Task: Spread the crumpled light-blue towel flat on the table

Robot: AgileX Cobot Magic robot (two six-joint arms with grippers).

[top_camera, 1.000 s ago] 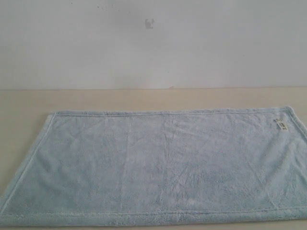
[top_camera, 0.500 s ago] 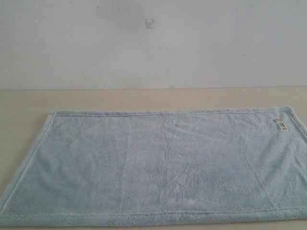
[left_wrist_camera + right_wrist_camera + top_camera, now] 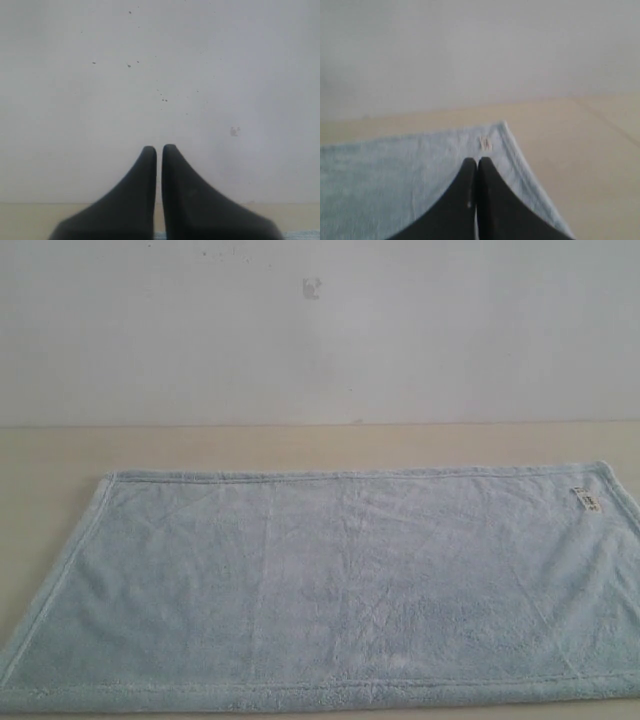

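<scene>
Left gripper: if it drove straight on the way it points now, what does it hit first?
Most likely the wall. The shut left gripper aims at it, above the table far edge, with nothing seen between. The towel sits below that line. Distance to the wall is unclear.

Towel [image 3: 330, 590]: pale blue cloth, fluffy fleece nap, stitched hem. Tabletop [image 3: 300, 445]: cream, smooth, matt. Claws [image 3: 159, 150] [image 3: 477, 162]: black, smooth, dull.

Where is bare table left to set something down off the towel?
Bare table runs as a strip between the wall and the far hem of the towel, widening into a wedge by its left edge. The towel covers the middle and near side.
</scene>
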